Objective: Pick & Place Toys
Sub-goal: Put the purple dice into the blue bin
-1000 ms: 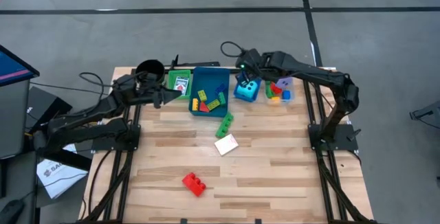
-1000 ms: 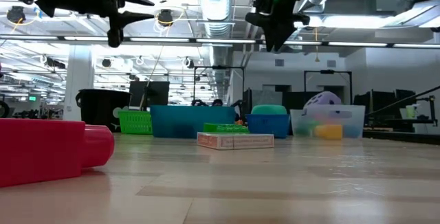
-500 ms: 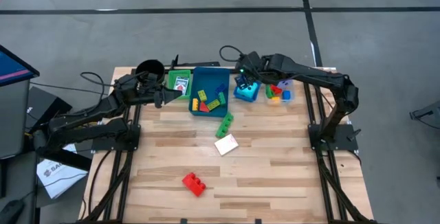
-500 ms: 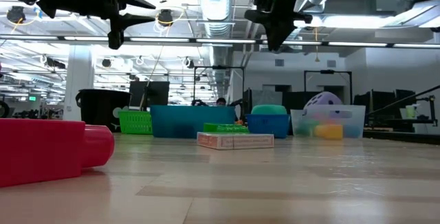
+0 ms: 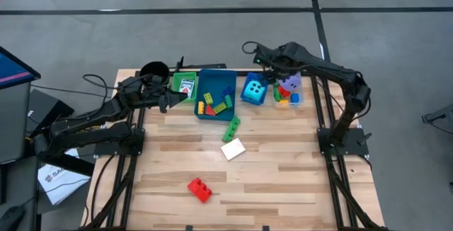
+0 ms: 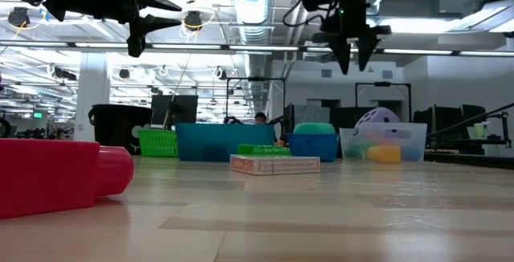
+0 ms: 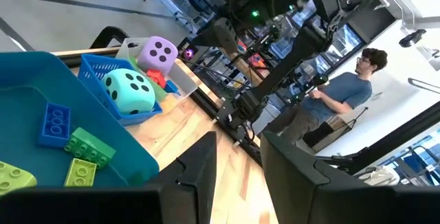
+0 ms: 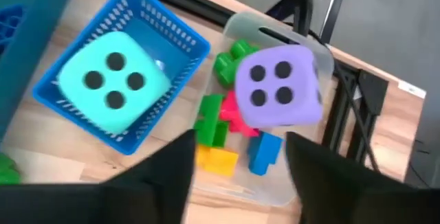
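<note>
My right gripper (image 5: 274, 71) (image 8: 237, 183) hangs open high above the back of the table, over the gap between the small blue basket (image 8: 172, 45) and the clear tray (image 8: 302, 31), holding nothing. A teal dice (image 8: 113, 80) sits in the basket. A purple dice (image 8: 278, 86) rests on several bricks in the clear tray. On the bare table lie a green brick (image 5: 231, 127), a white card (image 5: 233, 149) and a red brick (image 5: 199, 189). My left gripper (image 5: 180, 99) (image 7: 237, 169) waits open and level by the teal bin (image 5: 216, 107).
The teal bin holds several bricks (image 7: 75, 155). A green tray (image 5: 185, 86) with a card and a black cup (image 5: 153, 71) stand at the back left. A person (image 7: 344, 107) stands beyond the table. The near half of the table carries only the red brick.
My right gripper has swung from above the blue basket toward the table's right edge, over the clear tray, tipping more steeply downward, and its fingers have opened. The teal dice now shows almost in full in the high view. My left arm has kept still.
</note>
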Controlling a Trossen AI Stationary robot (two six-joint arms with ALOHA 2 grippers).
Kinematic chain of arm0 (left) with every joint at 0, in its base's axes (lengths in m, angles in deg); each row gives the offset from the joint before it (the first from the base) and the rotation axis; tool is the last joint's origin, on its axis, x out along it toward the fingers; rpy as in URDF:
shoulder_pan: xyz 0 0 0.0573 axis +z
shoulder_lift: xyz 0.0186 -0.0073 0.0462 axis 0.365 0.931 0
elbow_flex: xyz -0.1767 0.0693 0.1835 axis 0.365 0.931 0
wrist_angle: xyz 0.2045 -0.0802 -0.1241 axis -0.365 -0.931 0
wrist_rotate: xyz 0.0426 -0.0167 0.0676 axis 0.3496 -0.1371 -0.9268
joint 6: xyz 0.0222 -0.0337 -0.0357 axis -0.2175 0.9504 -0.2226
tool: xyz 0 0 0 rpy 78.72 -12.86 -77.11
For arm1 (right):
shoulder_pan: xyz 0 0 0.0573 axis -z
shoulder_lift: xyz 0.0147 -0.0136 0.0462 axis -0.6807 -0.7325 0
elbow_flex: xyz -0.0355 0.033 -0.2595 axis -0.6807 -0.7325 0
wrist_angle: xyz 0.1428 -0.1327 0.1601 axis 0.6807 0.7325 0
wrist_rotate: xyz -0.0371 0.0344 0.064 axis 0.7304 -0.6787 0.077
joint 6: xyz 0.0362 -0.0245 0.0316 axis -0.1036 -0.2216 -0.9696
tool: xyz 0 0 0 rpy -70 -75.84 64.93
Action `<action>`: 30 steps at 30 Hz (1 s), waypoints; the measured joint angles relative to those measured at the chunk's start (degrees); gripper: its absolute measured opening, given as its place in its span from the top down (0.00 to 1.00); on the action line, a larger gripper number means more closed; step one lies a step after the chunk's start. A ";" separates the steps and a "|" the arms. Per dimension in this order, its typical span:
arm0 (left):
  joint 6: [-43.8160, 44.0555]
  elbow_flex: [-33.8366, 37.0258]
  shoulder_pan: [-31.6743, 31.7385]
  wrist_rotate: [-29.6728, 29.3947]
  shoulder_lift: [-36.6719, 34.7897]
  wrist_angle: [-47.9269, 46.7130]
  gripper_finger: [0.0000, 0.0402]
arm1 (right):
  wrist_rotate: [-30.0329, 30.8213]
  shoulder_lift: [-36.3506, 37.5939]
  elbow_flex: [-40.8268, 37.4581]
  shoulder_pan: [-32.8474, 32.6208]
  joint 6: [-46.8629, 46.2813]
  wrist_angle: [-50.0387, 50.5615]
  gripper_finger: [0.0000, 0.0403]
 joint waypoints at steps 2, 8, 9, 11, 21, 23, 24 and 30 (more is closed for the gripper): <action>0.00 0.00 0.00 0.01 0.00 0.01 0.73 | -0.25 0.00 0.00 1.71 1.46 0.20 0.33; 0.00 0.00 0.00 0.04 0.00 0.01 0.73 | -1.97 0.00 0.00 7.33 4.76 2.32 0.08; 0.00 0.00 0.00 0.04 0.00 0.00 0.73 | -2.45 0.00 0.00 8.15 5.69 2.48 0.05; 0.00 0.00 0.00 0.04 0.00 0.01 0.73 | -3.11 0.00 0.00 9.47 7.15 2.51 0.02; 0.00 0.00 0.00 0.09 0.00 0.00 0.73 | -4.64 -0.04 0.00 13.95 12.34 0.26 0.02; 0.00 0.00 0.00 0.09 0.00 0.00 0.73 | -5.70 -0.48 0.01 14.66 12.51 -0.81 0.02; 0.00 0.00 0.00 0.11 0.00 0.00 0.73 | -5.94 -0.98 0.02 14.76 12.78 -1.19 0.02; 0.12 0.00 0.00 0.27 0.00 -0.02 0.73 | -7.02 -7.36 -0.02 15.41 16.68 0.39 0.02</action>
